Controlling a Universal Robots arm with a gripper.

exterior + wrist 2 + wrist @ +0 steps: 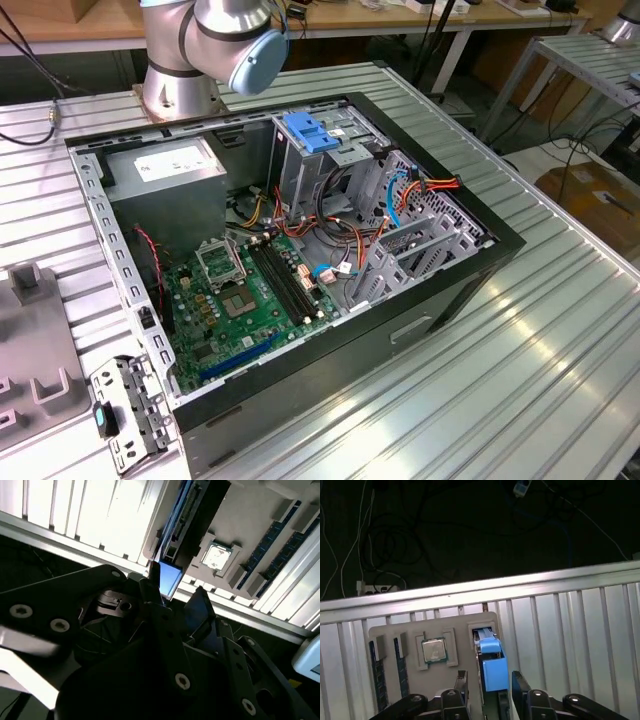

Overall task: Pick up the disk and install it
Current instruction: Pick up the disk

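As the disk [495,672] stands in its tray [465,622], fingers [519,690] flank it

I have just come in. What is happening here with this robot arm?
A robot arm is working on picking up a disk to install in a computer. Its end effector is right at the disk, which sits in a slot of a grey tray beside a processor and memory sticks. I cannot tell if it is gripped. The open computer case stands on the table, in the exterior view.
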